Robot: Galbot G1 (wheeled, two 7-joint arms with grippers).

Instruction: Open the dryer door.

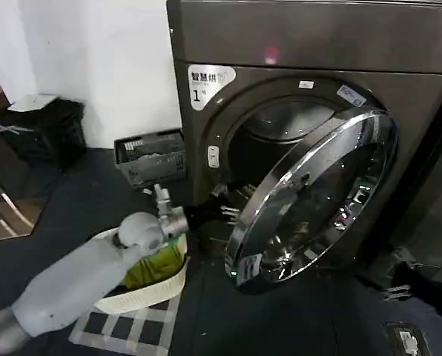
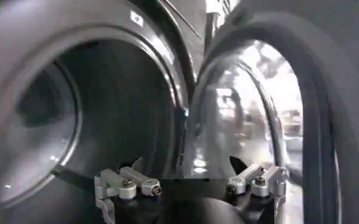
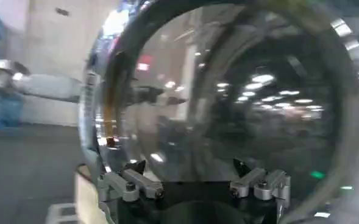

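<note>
Dryer (image 1: 295,52): large dark grey-brown front loader with a white "1" label at its upper corner. It stands on the floor, and its round drum mouth (image 1: 280,141) is exposed.
Drum contents: the left wrist view looks into a dark drum with no laundry to be made out.
Dryer door (image 1: 314,196): chrome-ringed porthole with tinted glass, hinged on the machine's right side and swung partly out, its free edge low and toward the robot. The task looks well advanced, though the door is not yet wide open.
Left arm: grey, stretched from the lower left toward the gap between door and drum mouth, probably to push the door's inner face outward.
Left tool (image 2: 191,182): fingers spread apart, holding nothing, just inside the opening beside the door's inner rim.
Right tool (image 3: 194,182): fingers likewise spread and empty, facing the door's outer glass.
Pale laundry basket (image 1: 143,297): on the floor beneath the left arm, holding green cloth.
Dark crate (image 1: 150,159): on the floor by the wall, with pale items inside.
</note>
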